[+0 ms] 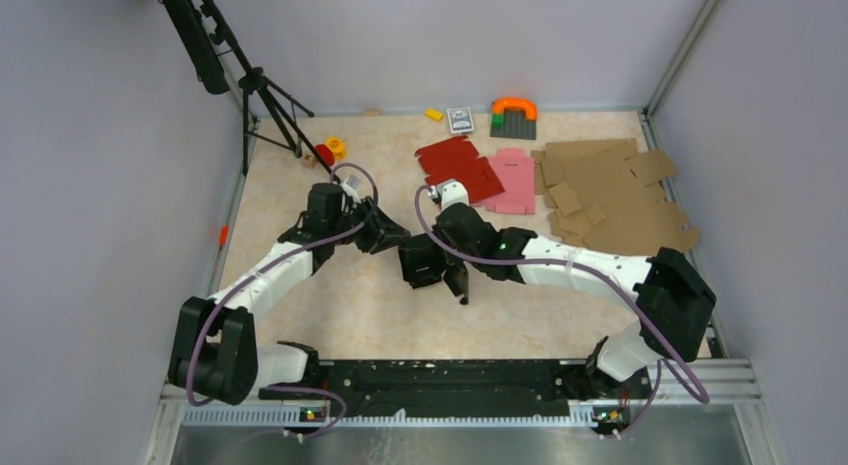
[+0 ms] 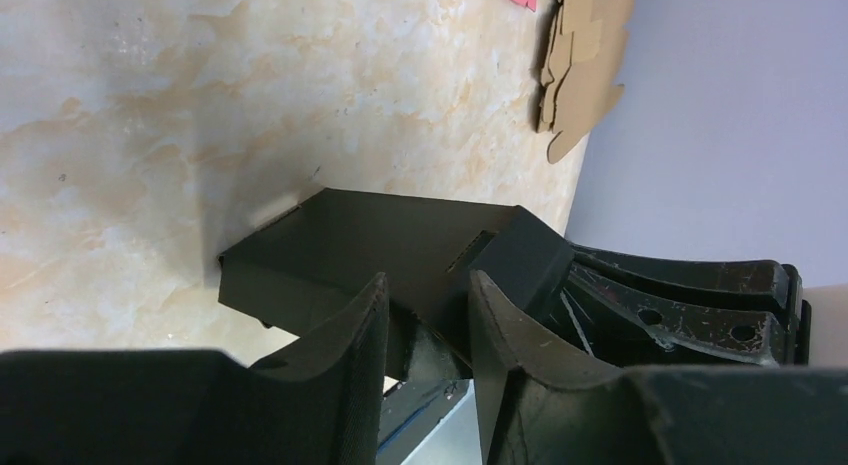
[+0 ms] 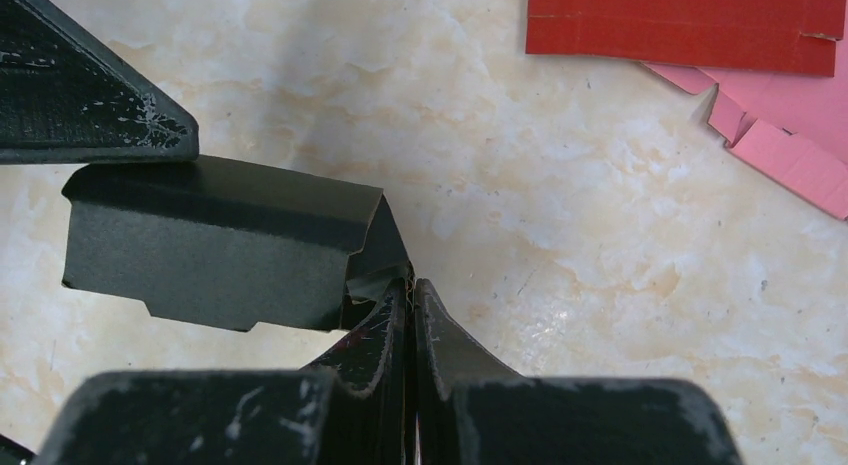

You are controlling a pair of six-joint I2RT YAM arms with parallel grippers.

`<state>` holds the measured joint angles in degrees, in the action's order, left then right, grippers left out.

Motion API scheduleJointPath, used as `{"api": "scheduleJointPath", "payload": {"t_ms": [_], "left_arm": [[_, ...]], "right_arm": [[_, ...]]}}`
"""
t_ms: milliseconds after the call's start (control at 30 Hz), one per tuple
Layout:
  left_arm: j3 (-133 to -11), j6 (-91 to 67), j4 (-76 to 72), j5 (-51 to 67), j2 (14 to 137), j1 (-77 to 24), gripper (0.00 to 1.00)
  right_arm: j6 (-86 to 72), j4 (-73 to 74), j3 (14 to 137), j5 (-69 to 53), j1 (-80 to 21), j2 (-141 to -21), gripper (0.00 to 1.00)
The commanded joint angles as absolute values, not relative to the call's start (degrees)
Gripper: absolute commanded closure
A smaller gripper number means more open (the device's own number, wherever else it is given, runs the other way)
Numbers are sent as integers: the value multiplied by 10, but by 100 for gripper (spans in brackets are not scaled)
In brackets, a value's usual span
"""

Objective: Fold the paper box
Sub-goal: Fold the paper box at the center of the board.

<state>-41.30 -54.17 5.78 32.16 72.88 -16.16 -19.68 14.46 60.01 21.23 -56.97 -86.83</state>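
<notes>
We see the box (image 1: 425, 262) near the middle of the tabletop (image 1: 330, 310), between the two tools, partly folded, with at least one panel bent up from the rest. In the right wrist view the box (image 3: 210, 250) shows a long creased panel lying to the left of that tool's fingers.

The right tool (image 3: 410, 290) is all but closed, pinching a thin flap at the box's near corner. From above, the right tool (image 1: 458, 277) comes at the box from the right.

The left tool (image 2: 425, 280) has its fingers apart, with a dark part of the box (image 2: 370, 240) between and beyond the tips. We cannot tell whether they press on it. In the right wrist view one left finger (image 3: 90, 95) touches the panel's upper edge. From above, the left tool (image 1: 393, 240) sits just left of the box.

Behind the box, toward the far wall, lies a red blank (image 1: 458, 165). A pink blank (image 1: 512, 180) lies partly under its right edge, and a pile of brown cardboard (image 1: 610, 195) spreads to the right. All three are well apart from the box. An orange arch (image 1: 515, 107) stands on a block at the far edge.
</notes>
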Motion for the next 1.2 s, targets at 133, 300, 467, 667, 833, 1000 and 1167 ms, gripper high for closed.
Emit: {"api": "scheduleJointPath", "payload": {"t_ms": [133,300,467,667,833,1000,1167], "left_arm": [[-398,-544,14,332,709,-167,59],[-393,-543,16,331,690,-170,41],[-392,-537,46,337,676,-170,22],[-381,-551,34,352,681,-173,20],[-378,-561,21,351,690,-184,28],[-375,-567,16,339,687,-194,32],[-374,-568,14,321,685,-214,35]], "right_arm": [[-212,160,624,202,-580,-880,100],[-214,162,627,205,-583,-880,100],[-213,163,625,205,-584,-883,100],[-214,159,623,204,-585,-882,100],[-213,160,625,206,-588,-884,100],[-217,160,624,207,-589,-885,100],[-222,159,626,207,-591,-887,100]]}}
